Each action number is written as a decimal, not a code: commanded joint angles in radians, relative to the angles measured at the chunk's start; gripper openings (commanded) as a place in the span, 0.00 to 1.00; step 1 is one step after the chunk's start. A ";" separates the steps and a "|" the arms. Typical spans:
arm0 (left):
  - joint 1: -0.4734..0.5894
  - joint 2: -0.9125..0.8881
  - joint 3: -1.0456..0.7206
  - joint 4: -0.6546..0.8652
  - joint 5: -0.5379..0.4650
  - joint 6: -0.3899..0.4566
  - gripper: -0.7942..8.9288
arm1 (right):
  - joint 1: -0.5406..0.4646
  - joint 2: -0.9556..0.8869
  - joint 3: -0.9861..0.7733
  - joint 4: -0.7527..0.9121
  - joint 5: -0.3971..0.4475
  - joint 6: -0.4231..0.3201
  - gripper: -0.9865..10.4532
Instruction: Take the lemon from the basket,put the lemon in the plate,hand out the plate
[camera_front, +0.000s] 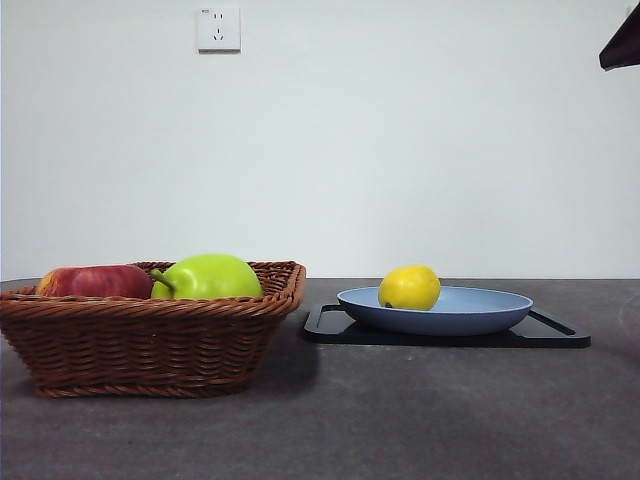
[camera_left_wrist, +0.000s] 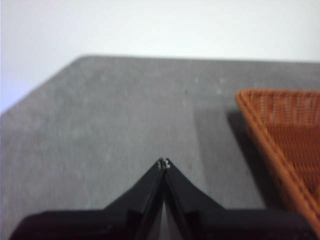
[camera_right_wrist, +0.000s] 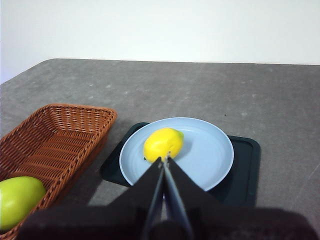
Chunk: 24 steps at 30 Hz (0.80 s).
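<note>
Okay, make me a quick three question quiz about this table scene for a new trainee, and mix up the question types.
1. True or false: the lemon lies on the plate.
2. What does the plate sit on? A) basket B) black tray C) bare table
3. Fill in: the basket holds a red apple and a ____ fruit.

Key: 1 true; 2 B; 3 green.

I count: lemon (camera_front: 409, 287) ×1 | light blue plate (camera_front: 480, 312) ×1 | black tray (camera_front: 555, 335) ×1 | wicker basket (camera_front: 150, 345) ×1 | green pear-like fruit (camera_front: 210, 277) ×1 | red apple (camera_front: 95, 282) ×1, perhaps more hidden behind the rim | wall socket (camera_front: 218, 29) ×1 | my grippers ×2: left (camera_left_wrist: 164, 163), right (camera_right_wrist: 164, 160)
</note>
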 joint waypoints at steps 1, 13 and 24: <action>0.002 -0.003 -0.010 0.003 0.004 -0.010 0.09 | 0.007 0.001 0.002 0.010 0.003 0.011 0.09; 0.002 -0.003 -0.010 0.007 0.002 -0.010 0.09 | 0.007 0.001 0.002 0.010 0.003 0.011 0.09; 0.003 -0.003 -0.010 0.007 0.002 -0.010 0.09 | 0.007 0.001 0.002 0.010 0.005 -0.028 0.09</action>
